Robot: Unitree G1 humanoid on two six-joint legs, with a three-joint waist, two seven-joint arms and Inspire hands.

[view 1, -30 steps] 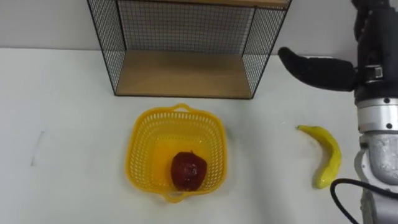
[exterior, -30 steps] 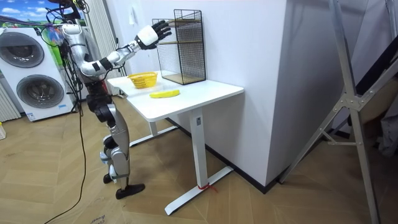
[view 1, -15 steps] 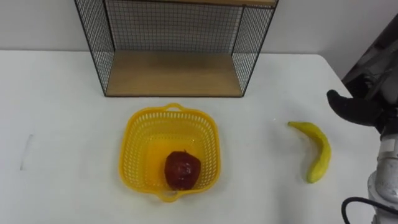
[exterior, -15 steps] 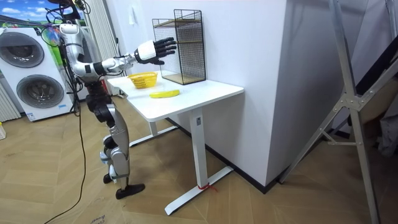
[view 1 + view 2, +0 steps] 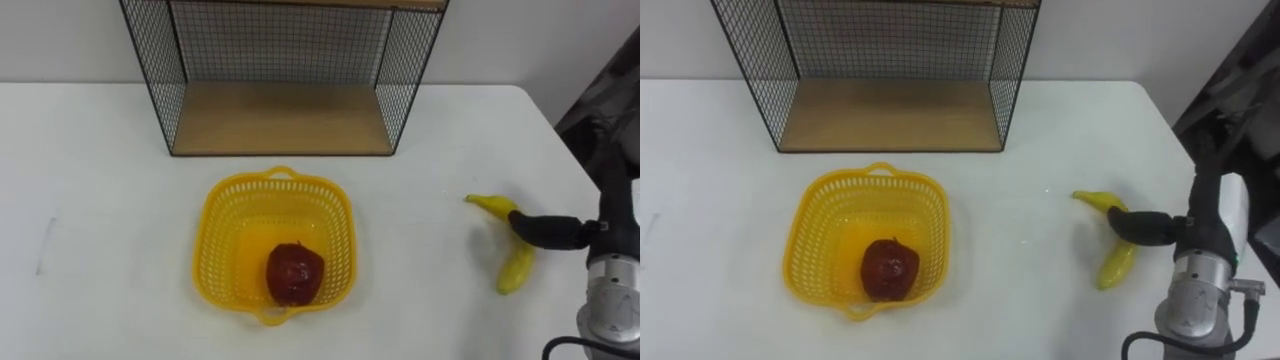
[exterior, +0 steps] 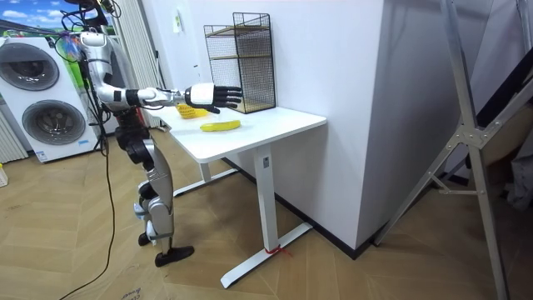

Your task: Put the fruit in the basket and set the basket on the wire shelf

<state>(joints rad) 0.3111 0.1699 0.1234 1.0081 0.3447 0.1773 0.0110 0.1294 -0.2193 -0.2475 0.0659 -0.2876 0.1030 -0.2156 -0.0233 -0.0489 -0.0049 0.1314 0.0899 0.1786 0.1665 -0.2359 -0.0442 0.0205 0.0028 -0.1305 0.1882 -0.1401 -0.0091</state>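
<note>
Over the last second the right hand (image 5: 545,230) has dropped from up beside the wire shelf (image 5: 280,118) to hang over the banana (image 5: 516,268), its fingers straight and released, holding nothing. The banana, yellow and curved, lies on the white table (image 5: 90,200) well to the right of the yellow basket (image 5: 213,220), in which a dark red fruit (image 5: 294,273) sits.

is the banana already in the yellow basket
No, the banana lies on the white table to the right of the yellow basket, which holds just the red fruit.
</note>
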